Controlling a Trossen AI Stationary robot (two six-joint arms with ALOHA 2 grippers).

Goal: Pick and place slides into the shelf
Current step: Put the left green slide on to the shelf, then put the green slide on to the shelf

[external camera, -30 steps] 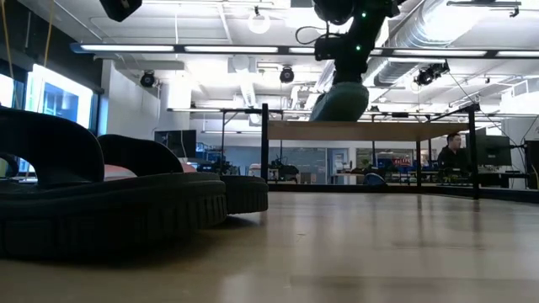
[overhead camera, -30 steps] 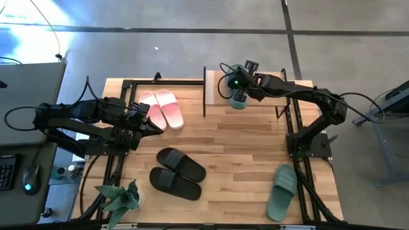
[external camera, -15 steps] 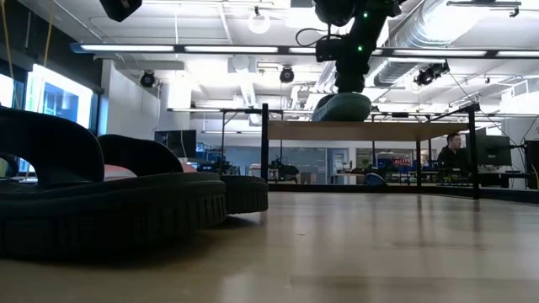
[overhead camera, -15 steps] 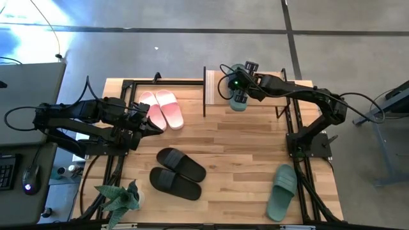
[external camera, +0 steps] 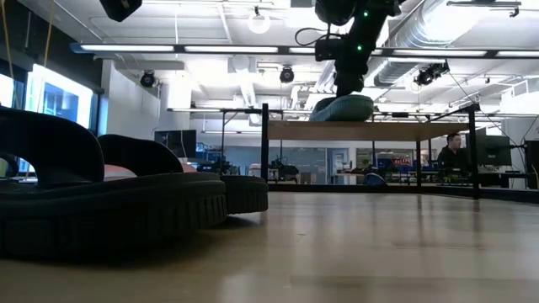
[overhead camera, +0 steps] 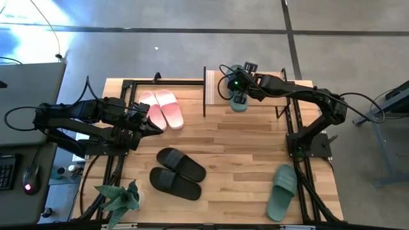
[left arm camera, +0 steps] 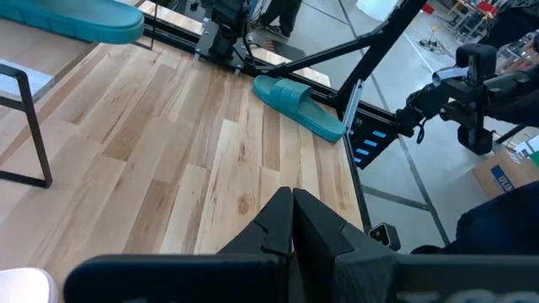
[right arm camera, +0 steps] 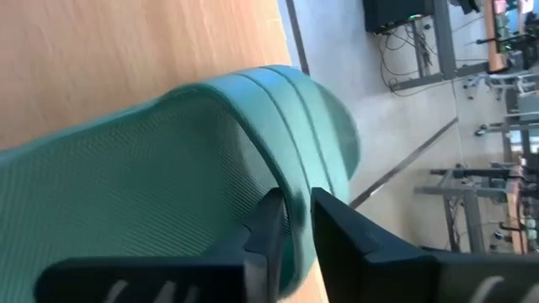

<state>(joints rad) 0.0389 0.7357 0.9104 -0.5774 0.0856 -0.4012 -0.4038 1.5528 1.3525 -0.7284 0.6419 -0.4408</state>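
From above, a sage green slide (overhead camera: 237, 102) is seen on the shelf (overhead camera: 214, 85), partly hidden under the right hand (overhead camera: 238, 97). At table level, it lies on the light board. Past the right fingers (right arm camera: 271, 220), narrowly parted, its ribbed strap seems barely clasped. At the table's left, the left hand (left arm camera: 292, 202) is closed, empty.

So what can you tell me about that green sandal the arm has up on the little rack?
The green slide is sage-coloured, looks like soft ribbed foam, with one wide strap. It lies about flat on the shelf top board, near its left end in the low view. The right gripper is directly above it, fingers on either side of the strap's edge, slightly parted. Its mate lies on the table.
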